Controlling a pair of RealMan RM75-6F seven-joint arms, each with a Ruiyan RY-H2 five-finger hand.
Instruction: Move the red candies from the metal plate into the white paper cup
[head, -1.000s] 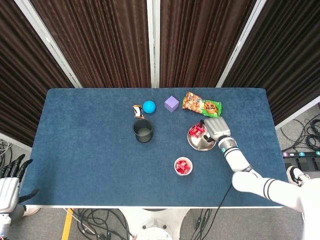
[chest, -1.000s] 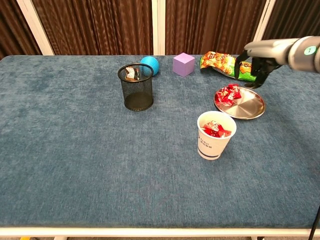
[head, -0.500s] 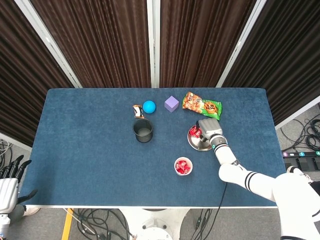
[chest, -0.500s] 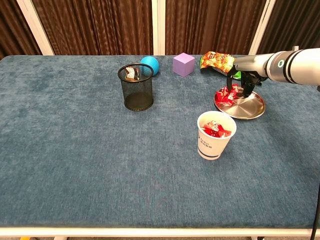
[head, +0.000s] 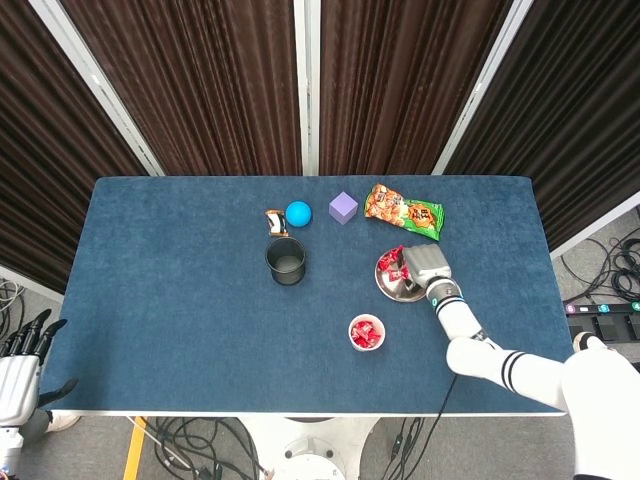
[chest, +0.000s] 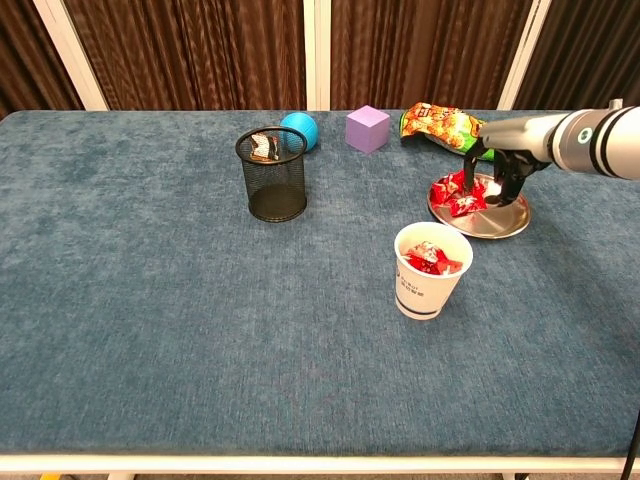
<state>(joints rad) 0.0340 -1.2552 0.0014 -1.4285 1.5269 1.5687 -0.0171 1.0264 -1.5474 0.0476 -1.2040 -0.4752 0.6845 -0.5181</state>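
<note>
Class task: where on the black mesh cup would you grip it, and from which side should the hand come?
Grip the black mesh cup around its upper wall, coming from the side. It stands upright with an open top, and its right flank faces open cloth. The blue ball crowds its far side.

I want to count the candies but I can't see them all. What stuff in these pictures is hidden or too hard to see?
- Red candies on the metal plate: the right hand covers some in both views, so whether it holds one is unclear.
- Candies deep in the white paper cup: the cup's wall hides them in the chest view; too small in the head view.
- Left hand: cut off by the head view's left edge.
- Small item behind the mesh cup: too small to identify.
</note>
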